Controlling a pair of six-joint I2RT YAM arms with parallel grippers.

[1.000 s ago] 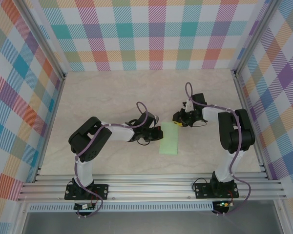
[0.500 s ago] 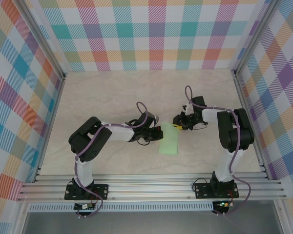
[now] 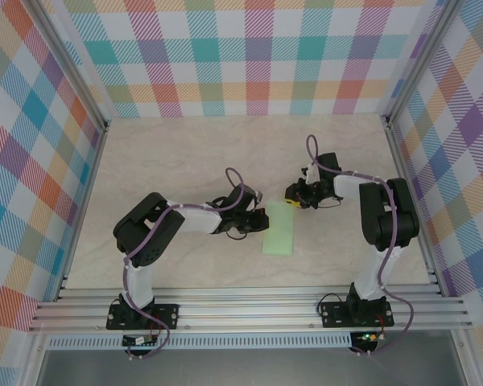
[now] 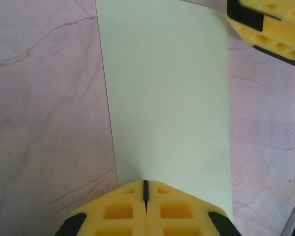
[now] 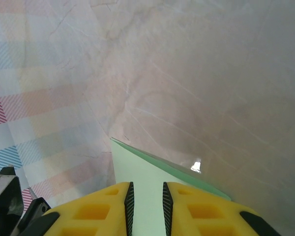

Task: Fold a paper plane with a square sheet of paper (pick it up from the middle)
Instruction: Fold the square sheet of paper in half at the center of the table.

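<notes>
Paper sheet (image 4: pixel 167 88), one, left claw (image 4: pixel 146 189), right claw (image 5: pixel 146 194)

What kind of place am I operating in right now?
Probably a robot test cell, not a home: checked panel walls enclose a marble-look tabletop, and an aluminium rail holds the left arm and right arm.

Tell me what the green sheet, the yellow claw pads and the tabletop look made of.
Green sheet: thin matte paper, flat with crisp edges.
Yellow claw pads: probably moulded soft plastic or rubber, matte, with cut-out cells.
Tabletop: marble-look, veined, faintly glossy; possibly laminate.
</notes>
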